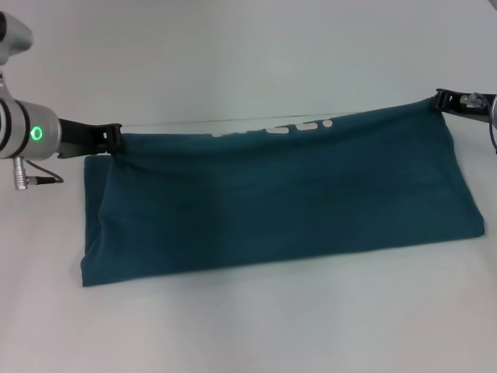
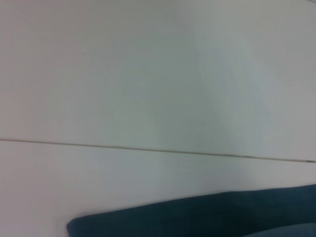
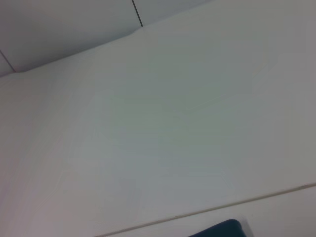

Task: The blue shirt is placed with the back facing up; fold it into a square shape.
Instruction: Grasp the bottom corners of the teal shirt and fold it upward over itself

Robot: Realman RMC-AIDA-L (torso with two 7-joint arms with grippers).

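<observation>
The blue shirt (image 1: 279, 198) is a dark teal cloth folded into a long band across the white table. Its far edge is lifted and stretched between my two grippers, and pale lettering (image 1: 272, 127) shows along that edge. My left gripper (image 1: 115, 138) is shut on the shirt's far left corner. My right gripper (image 1: 439, 100) is shut on its far right corner. The near edge lies flat on the table. An edge of the shirt shows in the left wrist view (image 2: 207, 217), and a small corner in the right wrist view (image 3: 222, 229).
The white table (image 1: 248, 326) runs all around the shirt, with a thin seam line (image 1: 178, 122) across it behind the lifted edge. A cable (image 1: 39, 179) hangs under my left wrist.
</observation>
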